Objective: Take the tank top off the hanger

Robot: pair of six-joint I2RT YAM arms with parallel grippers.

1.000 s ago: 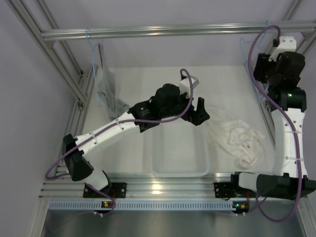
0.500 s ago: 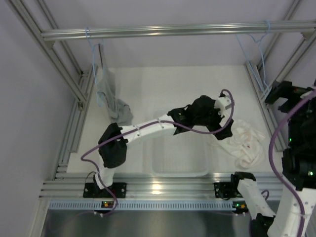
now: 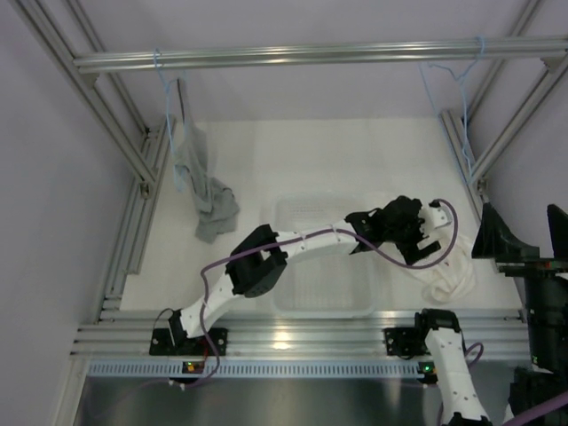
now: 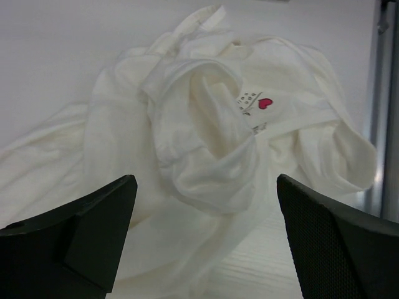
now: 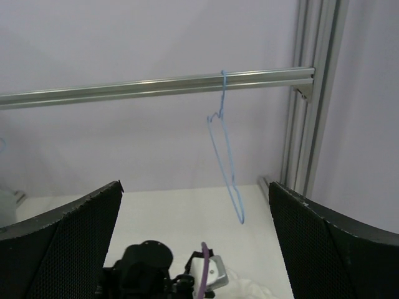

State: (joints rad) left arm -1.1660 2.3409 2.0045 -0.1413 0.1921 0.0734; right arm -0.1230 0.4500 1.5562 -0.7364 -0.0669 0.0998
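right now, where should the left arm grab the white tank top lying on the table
Probably the raised, bunched fold at the middle of the tank top, coming in at a slant from above: it stands up as a ridge, and the left gripper hovers over it, jaws open.

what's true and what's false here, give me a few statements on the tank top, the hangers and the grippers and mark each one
1. The white tank top lies crumpled on the table, off any hanger. True.
2. The blue hanger on the right carries a garment. False: it hangs bare from the rail.
3. The left gripper is shut on the tank top. False: its jaws are wide open over the cloth and grip nothing.
4. The grey garment hangs at the left end of the rail. True.
5. The tank top sits inside the clear bin. False: it lies on the table to the right of the bin.
6. The right gripper is open and empty. True.
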